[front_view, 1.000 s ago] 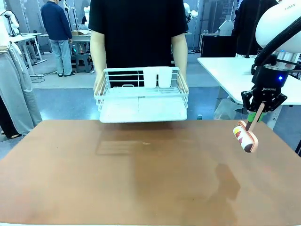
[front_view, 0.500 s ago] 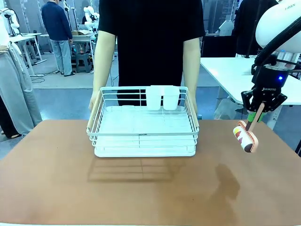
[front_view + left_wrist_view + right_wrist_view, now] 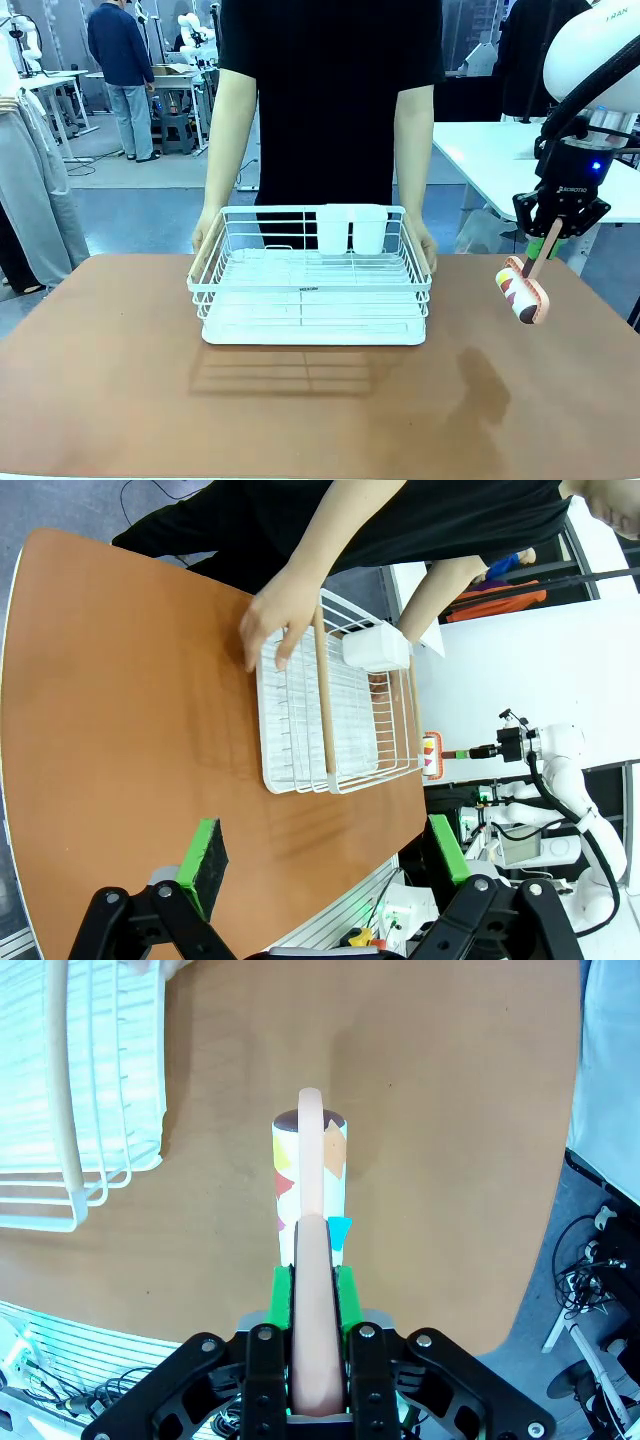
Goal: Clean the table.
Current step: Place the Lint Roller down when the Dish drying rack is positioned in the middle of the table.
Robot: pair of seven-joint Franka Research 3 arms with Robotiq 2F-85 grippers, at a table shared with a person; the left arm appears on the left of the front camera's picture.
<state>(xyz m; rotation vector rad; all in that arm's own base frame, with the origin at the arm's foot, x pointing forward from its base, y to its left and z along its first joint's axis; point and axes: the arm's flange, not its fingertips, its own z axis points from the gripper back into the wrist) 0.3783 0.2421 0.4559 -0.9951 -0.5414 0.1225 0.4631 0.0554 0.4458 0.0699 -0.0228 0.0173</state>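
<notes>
Seen from the front, the terracotta table [image 3: 120, 400] spreads wide, its long axis running left to right across the frame; a person's hands [image 3: 207, 238] set a white wire dish rack [image 3: 312, 290] near the far edge at the middle, while the right hand [image 3: 548, 243], hanging over the right edge, stays clamped on the pale handle of a patterned lint roller [image 3: 522, 291], its drum tilted down toward the top. The table top looks hard, stiff and smooth, a thing to be rolled over rather than grasped; the rack seems light but open-wired, best taken by its rim. In the left wrist view, the left hand [image 3: 325, 855] stands with green fingers [image 3: 203, 854] wide apart above the near edge, nothing between them, the rack lying well beyond. In the right wrist view, the roller's handle points straight away from the closed fingers [image 3: 282, 1298], its drum in line with it over bare table beside the rack's corner.
</notes>
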